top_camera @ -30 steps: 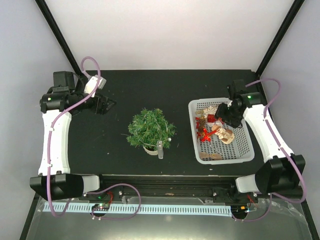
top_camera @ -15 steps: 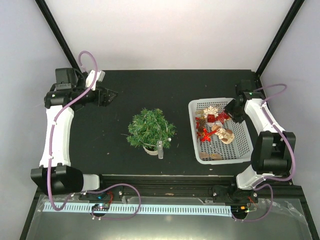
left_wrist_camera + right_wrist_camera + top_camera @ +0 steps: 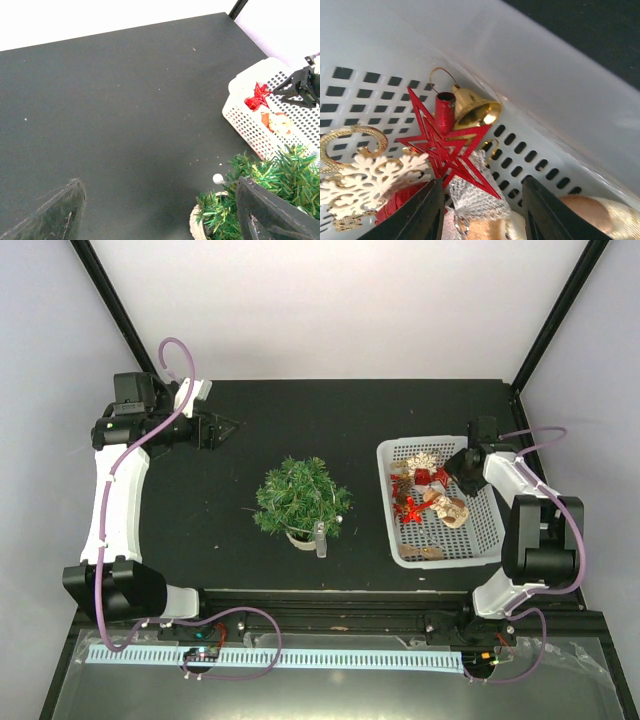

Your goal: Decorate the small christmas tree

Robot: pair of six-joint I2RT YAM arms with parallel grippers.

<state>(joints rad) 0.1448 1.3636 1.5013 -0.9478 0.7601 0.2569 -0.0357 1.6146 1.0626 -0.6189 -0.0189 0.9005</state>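
Looking from above: spotting the small christmas tree (image 3: 300,496) standing in its pot near the middle of the black table (image 3: 330,410), with the white basket (image 3: 452,560) at its 3 o'clock. Finding the left gripper (image 3: 222,430) at the tree's 10 o'clock, well apart, and the right gripper (image 3: 455,462) hanging over the basket.

Peeking through the left wrist: showing both fingers (image 3: 55,212) standing wide apart, holding nothing, with the tree at 5 o'clock.

Peeking through the right wrist: showing fingers (image 3: 427,215) standing apart around a red star (image 3: 447,145), not pinching it, with a gold bell (image 3: 472,110) at its 12 o'clock.
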